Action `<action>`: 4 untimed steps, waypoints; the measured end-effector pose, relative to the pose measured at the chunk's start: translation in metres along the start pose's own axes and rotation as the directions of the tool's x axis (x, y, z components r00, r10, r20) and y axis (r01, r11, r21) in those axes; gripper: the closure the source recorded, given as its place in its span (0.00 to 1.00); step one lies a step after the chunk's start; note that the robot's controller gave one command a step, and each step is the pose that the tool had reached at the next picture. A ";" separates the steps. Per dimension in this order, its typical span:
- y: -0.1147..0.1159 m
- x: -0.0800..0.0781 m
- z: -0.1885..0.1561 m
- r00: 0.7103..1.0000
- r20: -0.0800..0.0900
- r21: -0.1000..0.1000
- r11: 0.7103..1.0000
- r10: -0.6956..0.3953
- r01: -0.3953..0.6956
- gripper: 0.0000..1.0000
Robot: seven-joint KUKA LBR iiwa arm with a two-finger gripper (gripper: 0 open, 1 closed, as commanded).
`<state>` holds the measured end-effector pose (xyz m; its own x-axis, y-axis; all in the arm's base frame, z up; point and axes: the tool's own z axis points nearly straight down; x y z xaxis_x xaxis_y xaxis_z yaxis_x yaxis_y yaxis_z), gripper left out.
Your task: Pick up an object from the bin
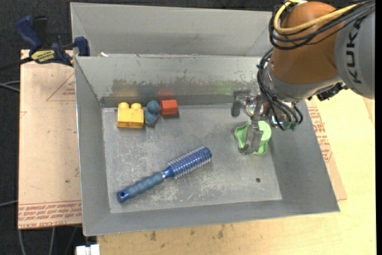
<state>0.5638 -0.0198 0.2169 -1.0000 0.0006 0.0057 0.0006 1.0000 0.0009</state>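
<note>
Inside grey metal bin point(89, 128): yellow block point(131, 114), blue lump point(153, 111) and red block point(169, 107) along the back wall, blue hairbrush point(167, 173) slanting toward the front-left corner. Near the right wall, gripper point(251, 141) down on a small green thing point(261, 141); cannot tell how wide open. Bare floor mid-bin and front-right.

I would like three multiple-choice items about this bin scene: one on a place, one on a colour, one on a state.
1. Where does the brush lie?
A. front left of the bin
B. back right corner
C. outside the bin

2. What colour is the thing under the gripper?
A. red
B. green
C. yellow

3. How is the brush placed?
A. standing on end
B. leaning on a wall
C. lying flat

Key:
1 A, it lies slantwise near the front wall, left of centre.
2 B, the green thing sits below the gripper.
3 C, its whole length rests on the bin's floor.
</note>
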 end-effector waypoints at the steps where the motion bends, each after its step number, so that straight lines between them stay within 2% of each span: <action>1: 0.071 -0.019 0.069 0.964 0.003 -0.002 0.964 -0.267 0.267 0.00; 2: 0.063 0.006 0.149 0.878 0.002 0.001 0.878 -0.479 0.479 0.00; 3: 0.063 0.005 0.148 0.878 0.004 0.002 0.878 -0.479 0.479 1.00; 4: 0.063 0.005 0.147 0.878 0.004 0.002 0.878 -0.479 0.479 0.00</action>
<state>0.5579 0.0435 0.0695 -0.8782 -0.4782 0.0001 -0.4782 0.8782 0.0020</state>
